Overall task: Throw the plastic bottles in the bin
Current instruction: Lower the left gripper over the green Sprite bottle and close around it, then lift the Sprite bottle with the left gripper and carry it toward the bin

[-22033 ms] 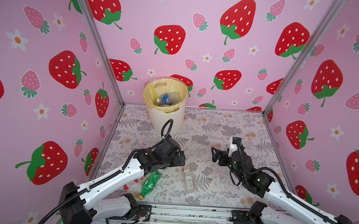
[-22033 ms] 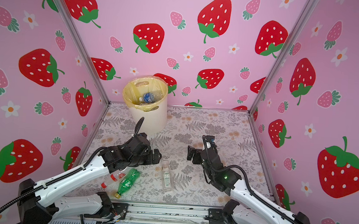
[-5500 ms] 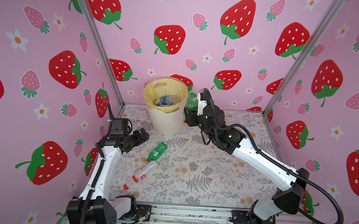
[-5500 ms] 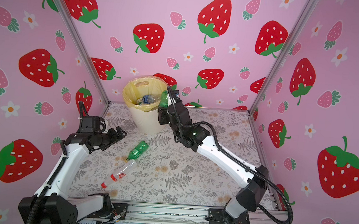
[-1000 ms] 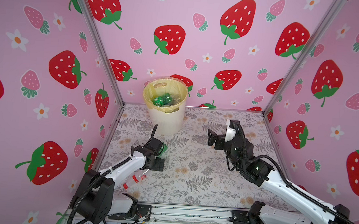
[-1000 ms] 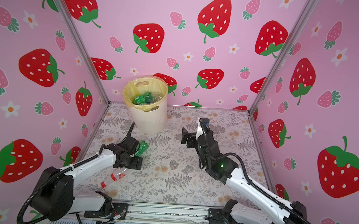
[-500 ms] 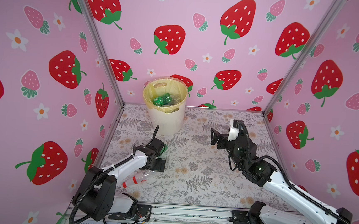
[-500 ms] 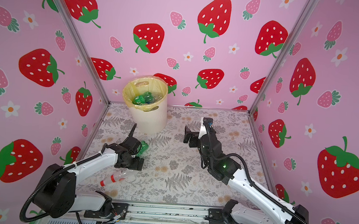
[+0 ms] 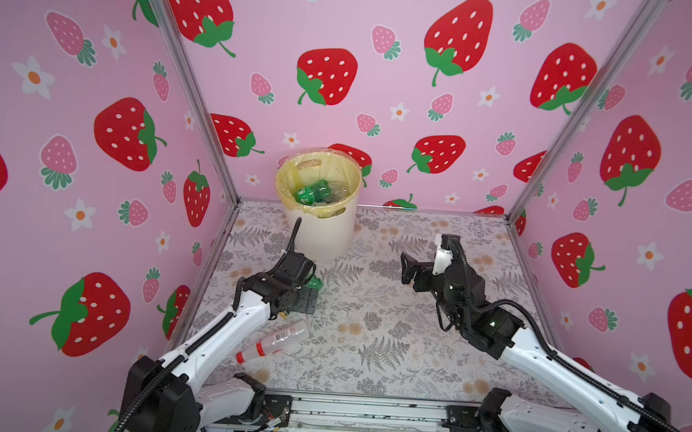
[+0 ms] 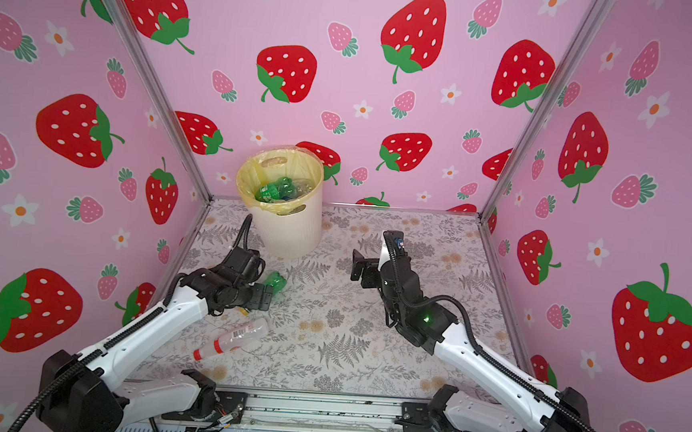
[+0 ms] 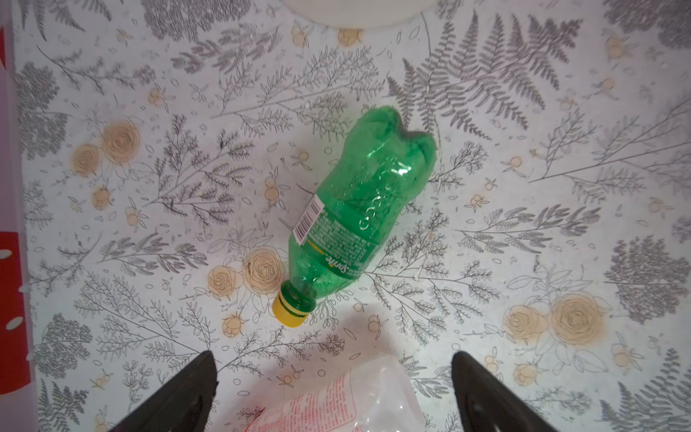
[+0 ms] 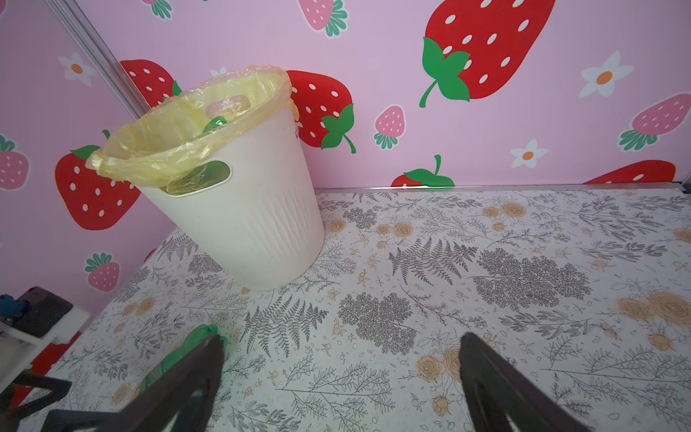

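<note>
Two bottles are left on the table, both on the left arm's side. Entries run from the rail outward.

1. Clear bottle: red cap, lying flat, cap toward the rail. It lies where it lay a few seconds ago and is untouched.
2. Left gripper: jaws wide, empty, low over item 3. A few seconds ago this arm stood back by the left wall. It has since come in over the bottle and is still moving. Judged: the grasp is lined up but not begun.
3. Green bottle: lying flat near the foot of the bin, yellow cap toward the gripper.
4. Right gripper: jaws wide, empty, above mid-table, well apart from either bottle. A few seconds ago it was at the bin's rim with another green bottle. That one now lies inside (one fewer to clear), and the arm has drawn back.
5. Bin: far left corner, upright, yellow bag folded over the rim.

View notes:
- The left wrist view alone shows item 3 whole, with its label, cap and dented base. Both top views show only its base and a bit of its cap past the gripper.
- The same view shows an end of item 1 close under the gripper, a possible snag on the way down.
- Only the top views look into the bin, where green and clear bottles lie.
- The right wrist view gives the ribbed side and a handle cut-out with green showing through the bag. Item 3 is half hidden there behind a finger.
</note>
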`<state>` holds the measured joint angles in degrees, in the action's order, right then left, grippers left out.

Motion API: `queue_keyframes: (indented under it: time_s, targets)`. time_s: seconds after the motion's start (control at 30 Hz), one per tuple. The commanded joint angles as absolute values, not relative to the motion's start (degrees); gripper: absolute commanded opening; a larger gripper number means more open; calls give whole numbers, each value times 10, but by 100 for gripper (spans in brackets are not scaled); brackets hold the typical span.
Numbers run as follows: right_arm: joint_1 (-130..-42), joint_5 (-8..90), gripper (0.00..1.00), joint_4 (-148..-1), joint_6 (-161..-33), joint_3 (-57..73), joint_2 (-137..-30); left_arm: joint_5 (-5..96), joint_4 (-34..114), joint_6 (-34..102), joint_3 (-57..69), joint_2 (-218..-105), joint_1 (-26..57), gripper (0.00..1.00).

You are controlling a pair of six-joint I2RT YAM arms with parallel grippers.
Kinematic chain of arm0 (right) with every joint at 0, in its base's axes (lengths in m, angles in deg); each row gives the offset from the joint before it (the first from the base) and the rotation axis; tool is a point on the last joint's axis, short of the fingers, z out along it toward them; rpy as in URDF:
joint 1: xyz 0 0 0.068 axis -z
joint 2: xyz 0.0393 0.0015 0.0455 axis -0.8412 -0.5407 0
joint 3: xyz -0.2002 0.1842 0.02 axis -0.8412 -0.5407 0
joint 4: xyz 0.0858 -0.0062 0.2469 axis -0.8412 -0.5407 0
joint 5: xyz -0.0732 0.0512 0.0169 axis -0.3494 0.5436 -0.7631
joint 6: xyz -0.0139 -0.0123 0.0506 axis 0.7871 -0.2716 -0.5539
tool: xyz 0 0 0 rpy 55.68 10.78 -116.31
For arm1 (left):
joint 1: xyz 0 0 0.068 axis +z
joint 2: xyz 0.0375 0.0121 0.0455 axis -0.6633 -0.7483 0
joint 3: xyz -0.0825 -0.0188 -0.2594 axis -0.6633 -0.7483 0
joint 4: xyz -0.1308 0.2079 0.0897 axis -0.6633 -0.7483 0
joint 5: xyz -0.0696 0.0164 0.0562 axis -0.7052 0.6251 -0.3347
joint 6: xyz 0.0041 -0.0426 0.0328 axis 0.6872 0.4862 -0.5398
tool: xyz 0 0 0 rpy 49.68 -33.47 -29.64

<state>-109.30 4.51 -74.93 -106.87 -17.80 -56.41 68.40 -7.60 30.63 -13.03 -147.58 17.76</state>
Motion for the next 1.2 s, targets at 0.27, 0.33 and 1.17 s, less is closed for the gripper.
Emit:
queue_keyframes:
  time_s: [0.27,0.33,1.17]
  targets:
    - [-1090,55,99,-746,-1094,-193,-556,680,-17,203,-73,-1633,196,99]
    - [-1090,58,99,-744,-1095,-195,-550,673,4,194,-72,-1642,211,99]
    - [-1090,40,99,-760,-1091,-208,-515,621,16,211,-69,-1750,264,85]
